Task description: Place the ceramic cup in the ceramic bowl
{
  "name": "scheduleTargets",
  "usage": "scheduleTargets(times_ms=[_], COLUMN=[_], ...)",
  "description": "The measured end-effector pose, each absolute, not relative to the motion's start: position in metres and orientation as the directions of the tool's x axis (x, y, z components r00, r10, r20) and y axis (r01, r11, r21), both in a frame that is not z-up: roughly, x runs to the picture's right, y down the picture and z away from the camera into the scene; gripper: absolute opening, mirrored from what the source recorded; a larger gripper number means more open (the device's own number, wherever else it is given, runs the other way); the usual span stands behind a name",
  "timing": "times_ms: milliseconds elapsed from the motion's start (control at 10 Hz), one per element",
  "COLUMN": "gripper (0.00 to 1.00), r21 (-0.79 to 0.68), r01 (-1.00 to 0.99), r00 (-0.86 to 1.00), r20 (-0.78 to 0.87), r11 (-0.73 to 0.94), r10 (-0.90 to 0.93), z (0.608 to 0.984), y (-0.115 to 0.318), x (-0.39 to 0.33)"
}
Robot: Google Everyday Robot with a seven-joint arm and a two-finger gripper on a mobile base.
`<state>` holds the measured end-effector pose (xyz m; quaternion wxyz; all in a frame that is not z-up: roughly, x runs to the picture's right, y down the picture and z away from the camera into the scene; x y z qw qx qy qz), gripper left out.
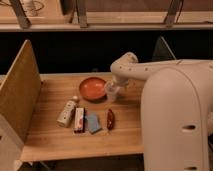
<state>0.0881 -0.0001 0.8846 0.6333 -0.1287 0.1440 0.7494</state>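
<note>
The pale wooden counter (55,137) is showing a matt surface with plank lines running along it. The round orange-red ceramic bowl (93,88) is looking smooth and lightly glazed, with a darker rim. Just beside it, the small pale ceramic cup (113,95) is looking smooth and dull. The gripper (114,88) is sitting right at the cup, on the end of the white robot arm (150,70), whose shell is reading as smooth satin plastic. The tan upright panel (20,95) on the left is looking matt and finely textured. The dark-red oblong object (110,119) is gleaming slightly, and the white capped bottle (67,112) is looking like smooth plastic.
</note>
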Motion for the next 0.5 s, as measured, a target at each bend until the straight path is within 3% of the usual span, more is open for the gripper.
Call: scheduleTargets(times_ms=[200, 500], gripper=[0.37, 0.08], r21=[0.075, 0.089], r01=[-0.982, -0.983], r00=[-0.188, -0.183], r20=[-0.405, -0.404], r11=[-0.172, -0.161], r10=[0.895, 0.896], z=[0.896, 0.902], y=[0.012, 0.011], x=[0.096, 0.102])
